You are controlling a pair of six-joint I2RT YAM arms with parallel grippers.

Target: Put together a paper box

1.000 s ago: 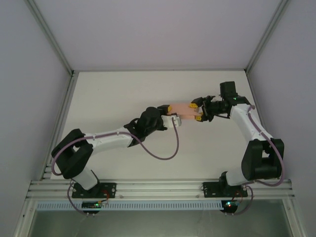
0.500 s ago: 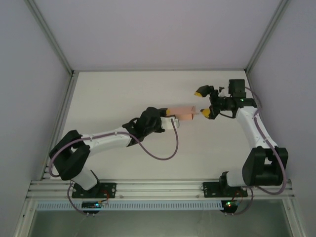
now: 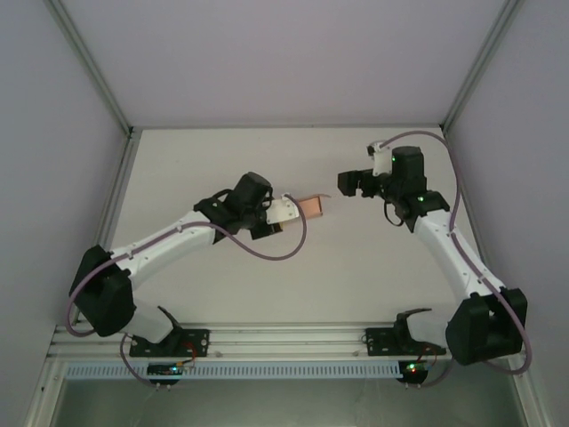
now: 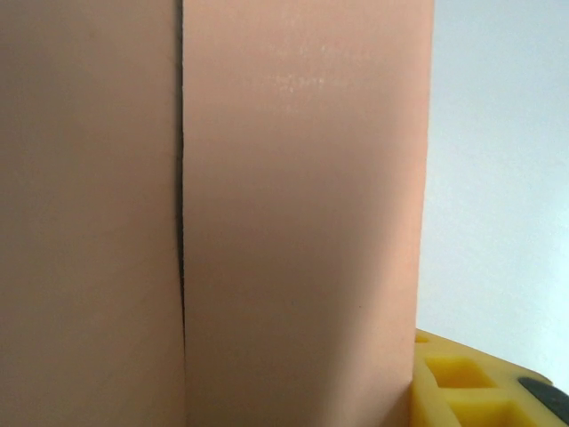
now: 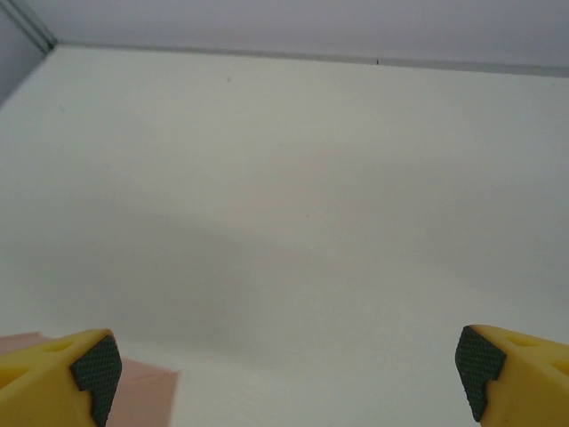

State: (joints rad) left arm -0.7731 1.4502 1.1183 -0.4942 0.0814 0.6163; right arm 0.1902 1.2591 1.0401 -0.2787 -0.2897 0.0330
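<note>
**While the left arm holds the box, the right stands off, wide open**

Since the left gripper is closed partway on the salmon paper box, which juts from its fingers above the middle of the table, the step in hand looks like a re-grip between folds. The right gripper hangs near the box's free end without touching it, jaws spread wide with nothing between the pads. In the left wrist view a dark seam runs between two panels; whether that flap is tucked or merely lying shut I cannot tell. The next move probably calls for the right arm to approach the free end squarely and press a flap home against the left's hold.
</note>
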